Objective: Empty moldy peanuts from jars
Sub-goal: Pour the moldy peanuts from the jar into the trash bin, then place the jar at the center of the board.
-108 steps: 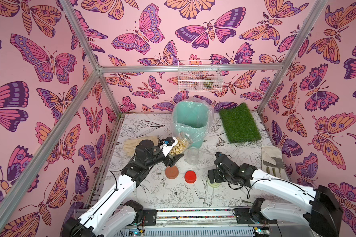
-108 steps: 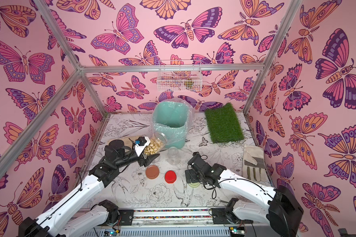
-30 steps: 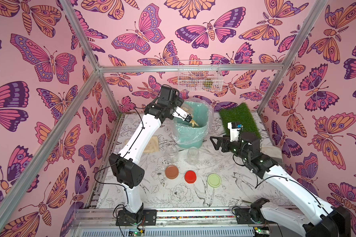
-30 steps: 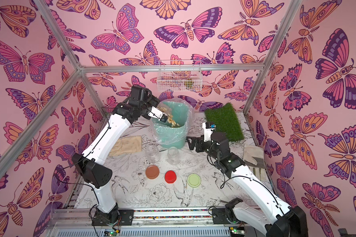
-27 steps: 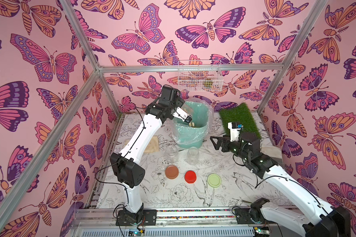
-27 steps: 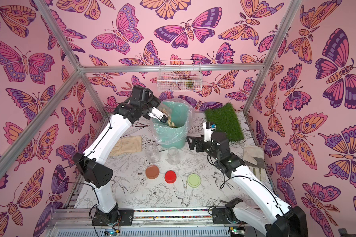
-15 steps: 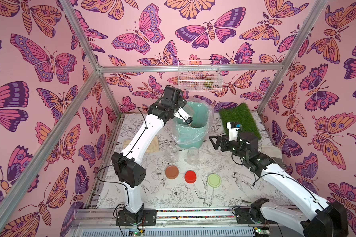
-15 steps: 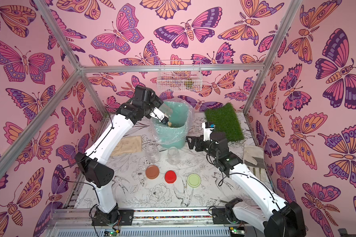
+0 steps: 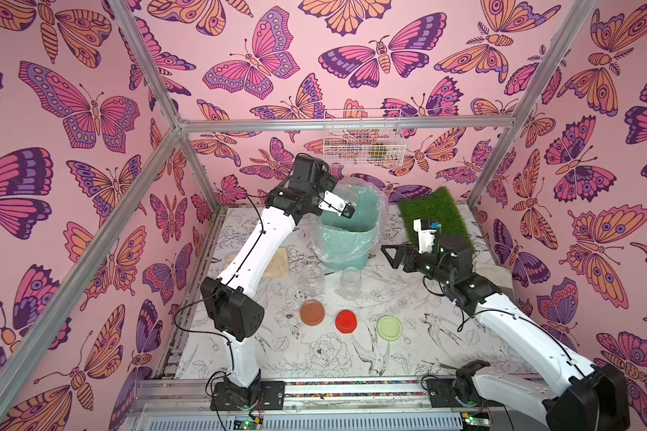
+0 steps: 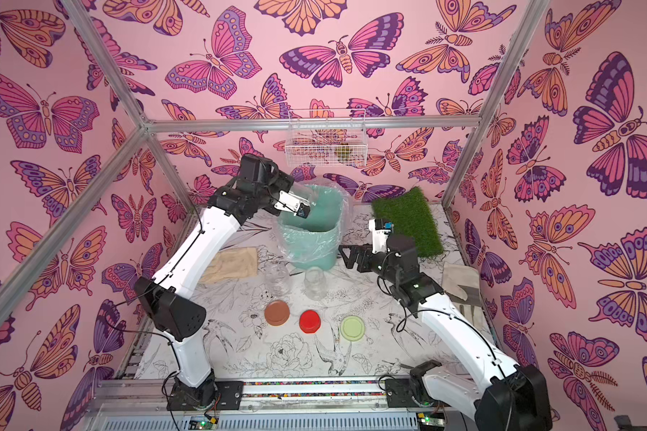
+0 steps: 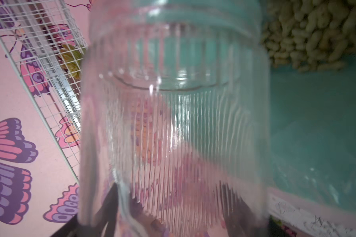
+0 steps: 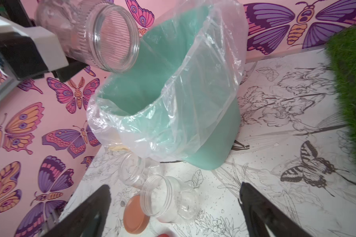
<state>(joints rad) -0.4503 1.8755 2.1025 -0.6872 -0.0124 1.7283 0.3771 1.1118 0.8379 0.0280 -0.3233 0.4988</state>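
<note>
My left gripper (image 9: pixel 338 204) is shut on a clear ribbed jar (image 12: pixel 103 39), tipped mouth-down over the mint-green bin (image 9: pixel 352 242). The held jar (image 11: pixel 173 123) looks empty and fills the left wrist view. Moldy peanuts (image 11: pixel 312 30) lie heaped inside the bin. Two more jars (image 9: pixel 312 278) (image 9: pixel 352 281) stand open and empty on the table in front of the bin. My right gripper (image 9: pixel 391 257) hangs open, right of the bin and above the table, holding nothing; its dark fingers (image 12: pixel 86 213) frame the nearer jar (image 12: pixel 167 199).
Brown lid (image 9: pixel 312 312), red lid (image 9: pixel 346 321) and pale green lid (image 9: pixel 389 327) lie in a row toward the front. A grass mat (image 9: pixel 436 216) lies at the back right, a beige cloth (image 9: pixel 277 263) under the left arm, a glove (image 10: pixel 460 280) at the right edge. A wire basket (image 9: pixel 363 141) hangs on the back wall.
A second ago peanuts were spilling from the tipped jar into the bin; now the jar shows none. The left wrist has moved up and across, over the bin. The right arm has risen and shifted too.
</note>
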